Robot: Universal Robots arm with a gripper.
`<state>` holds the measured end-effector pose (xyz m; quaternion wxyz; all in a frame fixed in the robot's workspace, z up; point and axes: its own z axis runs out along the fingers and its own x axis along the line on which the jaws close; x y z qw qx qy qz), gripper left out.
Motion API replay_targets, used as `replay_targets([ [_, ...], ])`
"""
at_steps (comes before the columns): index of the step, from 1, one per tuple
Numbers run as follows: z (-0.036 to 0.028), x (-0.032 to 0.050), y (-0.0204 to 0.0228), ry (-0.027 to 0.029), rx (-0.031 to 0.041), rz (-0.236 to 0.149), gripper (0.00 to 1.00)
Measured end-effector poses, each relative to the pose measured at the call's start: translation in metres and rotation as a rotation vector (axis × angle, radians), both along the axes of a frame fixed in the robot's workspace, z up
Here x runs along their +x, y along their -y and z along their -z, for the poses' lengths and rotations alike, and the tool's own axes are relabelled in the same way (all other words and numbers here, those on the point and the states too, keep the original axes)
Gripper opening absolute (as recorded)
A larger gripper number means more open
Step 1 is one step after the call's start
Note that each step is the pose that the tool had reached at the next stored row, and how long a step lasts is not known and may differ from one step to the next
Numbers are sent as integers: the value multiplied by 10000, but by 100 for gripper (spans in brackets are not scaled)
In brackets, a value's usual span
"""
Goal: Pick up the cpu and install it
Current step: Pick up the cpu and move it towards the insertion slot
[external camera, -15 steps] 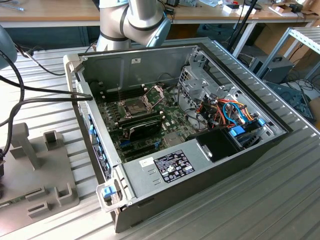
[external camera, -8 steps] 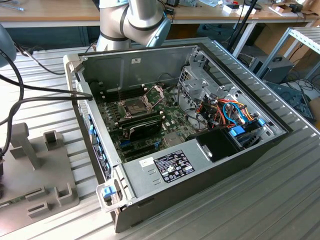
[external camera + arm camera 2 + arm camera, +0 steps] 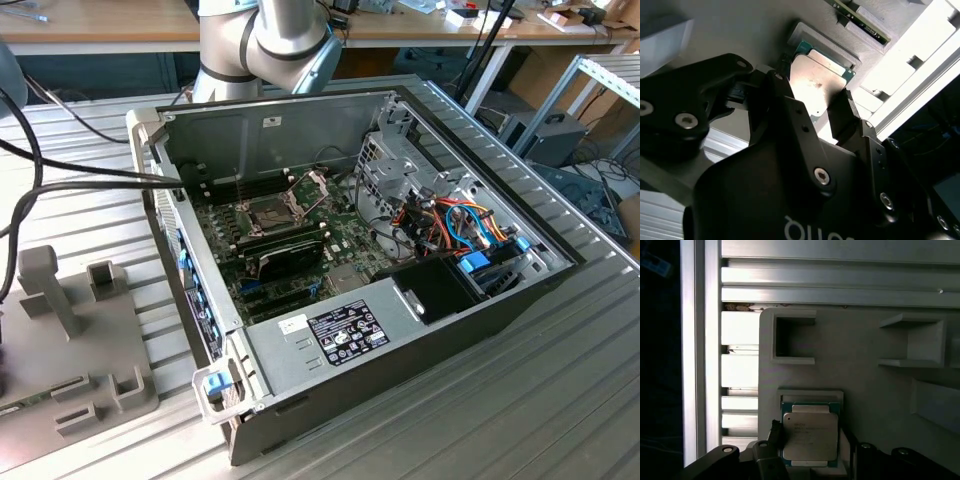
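Observation:
The cpu (image 3: 810, 437), a small square chip with a dull silver top on a green board, lies in a shallow recess of a grey holder block (image 3: 865, 385). In both wrist views my gripper (image 3: 811, 435) straddles it, one black finger beside each opposite edge. The same cpu (image 3: 815, 87) sits between the fingers (image 3: 845, 107) in the second wrist view, still resting in its recess. The open computer case (image 3: 330, 330) fills the middle of the exterior view, with the dark square socket (image 3: 272, 210) and its raised metal frame on the green board inside.
A long black expansion card (image 3: 285, 255) stands just in front of the socket. A drive cage (image 3: 385, 170) and coloured cables (image 3: 465, 225) fill the case's right side. The grey holder block (image 3: 80, 330) has upright posts. The arm's base (image 3: 270, 40) rises behind the case on the ribbed metal table (image 3: 500, 400).

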<state>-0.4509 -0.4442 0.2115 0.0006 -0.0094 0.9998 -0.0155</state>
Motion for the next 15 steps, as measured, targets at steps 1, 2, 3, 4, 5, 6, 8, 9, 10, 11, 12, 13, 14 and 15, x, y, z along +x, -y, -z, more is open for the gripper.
replay_targets([
  [1, -26, 0, 0, 0, -4, 0, 55],
  [2, -54, 0, 0, 0, -9, 0, 55],
  [3, -86, 0, 0, 0, -15, 0, 55],
  [4, -115, 0, 0, 0, -17, 0, 55],
  [5, -143, 0, 0, 0, -20, 0, 55],
  [6, -175, 0, 0, 0, -22, 0, 55],
  [8, -241, 0, -1, 1, -28, 1, 55],
  [9, -276, 0, 0, 0, -31, 0, 55],
  [10, -328, 0, 0, 1, -40, 1, 55],
  [11, -365, 0, 0, 0, -45, 0, 55],
  [12, -401, 0, 0, 0, -52, 0, 55],
  [13, -439, 0, 0, 0, -59, 0, 55],
  [14, -473, 0, -1, 1, -67, 0, 55],
  [15, -506, 0, -1, -1, -74, 0, 55],
])
